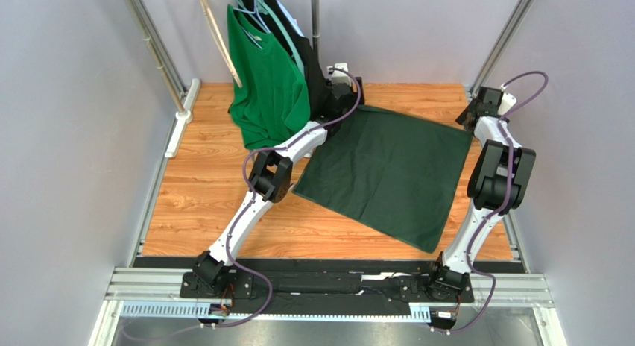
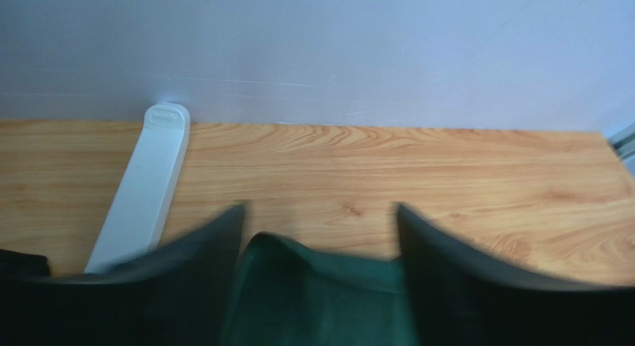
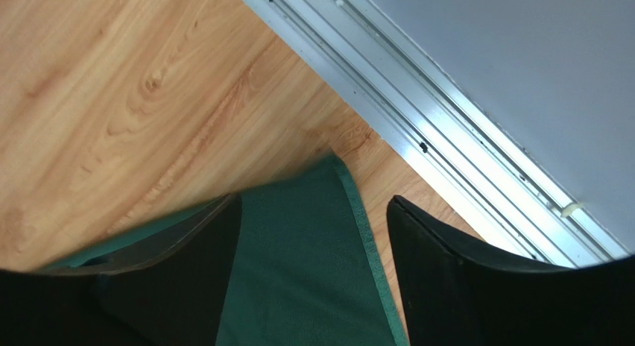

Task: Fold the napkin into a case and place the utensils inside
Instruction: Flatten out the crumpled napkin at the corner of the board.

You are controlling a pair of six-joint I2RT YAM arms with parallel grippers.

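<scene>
Between spread left claw (image 2: pixel 319 209) jaws | napkin (image 2: pixel 313 294) corner blurred, cut off below

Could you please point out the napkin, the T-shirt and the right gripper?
napkin (image 1: pixel 387 174), top view, middle of the cloth.
T-shirt (image 1: pixel 268 85), top view, its front.
right gripper (image 3: pixel 314 203), right wrist view, between its fingertips.

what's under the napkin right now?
Only the wooden table shows around the napkin, which lies spread flat with no visible bulge. Whatever is directly beneath it is covered.
</scene>
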